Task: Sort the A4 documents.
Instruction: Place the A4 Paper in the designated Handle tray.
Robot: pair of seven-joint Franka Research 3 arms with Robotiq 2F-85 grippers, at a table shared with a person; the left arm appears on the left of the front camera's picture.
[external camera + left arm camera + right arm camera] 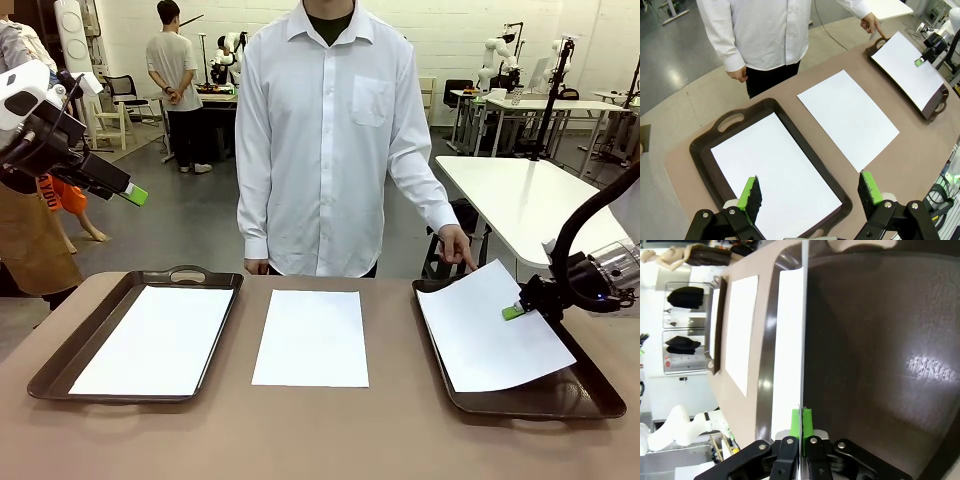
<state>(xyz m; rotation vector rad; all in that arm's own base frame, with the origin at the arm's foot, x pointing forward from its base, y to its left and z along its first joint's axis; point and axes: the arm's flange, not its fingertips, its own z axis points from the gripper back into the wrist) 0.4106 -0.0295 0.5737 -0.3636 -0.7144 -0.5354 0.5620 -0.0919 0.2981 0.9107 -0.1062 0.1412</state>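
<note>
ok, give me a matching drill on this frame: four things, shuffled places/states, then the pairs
Things:
1. left gripper
2. right gripper
3. middle sheet
4. person's hand

Places/states:
A. flat on the bare table
B. at the far end of the right tray
C. open, raised, holding nothing
D. shut on the edge of the right sheet

Pairs: 1-C, 2-D, 3-A, 4-B

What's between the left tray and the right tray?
One loose sheet, flat on the table, clear of the left tray and right tray. Front and left wrist views both show it.
</note>
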